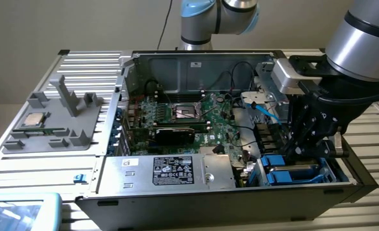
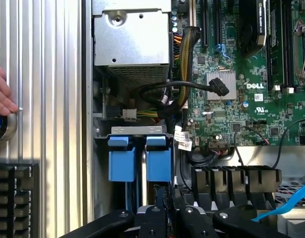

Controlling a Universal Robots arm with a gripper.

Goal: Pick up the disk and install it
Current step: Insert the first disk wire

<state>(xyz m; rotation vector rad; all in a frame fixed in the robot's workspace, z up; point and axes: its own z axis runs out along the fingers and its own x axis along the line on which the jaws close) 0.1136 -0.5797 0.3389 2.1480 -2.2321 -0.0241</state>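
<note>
The disk (image 2: 158,163) stands on edge in its bright blue carrier, in the drive bay at the front corner of the open computer case, beside a second blue carrier (image 2: 120,161). My gripper (image 2: 160,194) reaches down into that bay, its fingers drawn close together on the near end of the disk's carrier. In the exterior view the gripper (image 1: 302,153) hangs over the blue carriers (image 1: 284,169) on the exterior view's right, and my arm hides part of the bay.
Beside the bay lie the motherboard (image 1: 196,120), black cables (image 2: 167,94), a blue cable (image 1: 266,111) and the silver labelled box (image 1: 176,171). A grey fixture with a CPU chip (image 1: 33,119) sits at the exterior view's left. A hand (image 2: 1,91) rests by a round button, above a keyboard (image 2: 14,198).
</note>
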